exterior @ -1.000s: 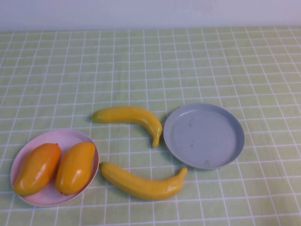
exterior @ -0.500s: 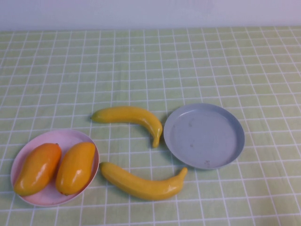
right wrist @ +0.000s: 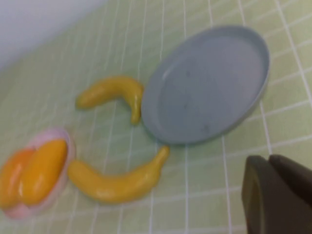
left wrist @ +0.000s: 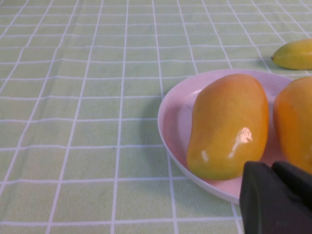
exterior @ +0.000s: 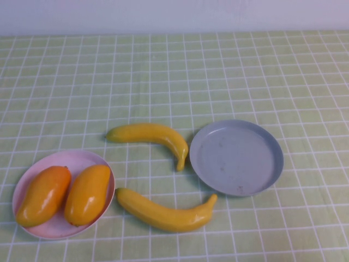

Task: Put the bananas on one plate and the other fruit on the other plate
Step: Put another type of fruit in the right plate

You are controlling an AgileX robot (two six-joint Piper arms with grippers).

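Both mangoes [exterior: 65,195] sit on the pink plate [exterior: 76,159], both bananas [exterior: 158,174] lie beside the grey plate [exterior: 236,158], and the left gripper [left wrist: 278,197] and right gripper [right wrist: 280,195] are squeezed closed, holding nothing.

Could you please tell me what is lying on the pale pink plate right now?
Two plump orange-yellow mango-like fruits lie side by side on the round pale pink plate, hiding most of its floor.

Two orange-yellow mangoes [exterior: 64,195] lie side by side on the pink plate [exterior: 76,159]. Two yellow bananas [exterior: 150,134] lie on the surface beside the bare grey-blue plate [exterior: 236,157].
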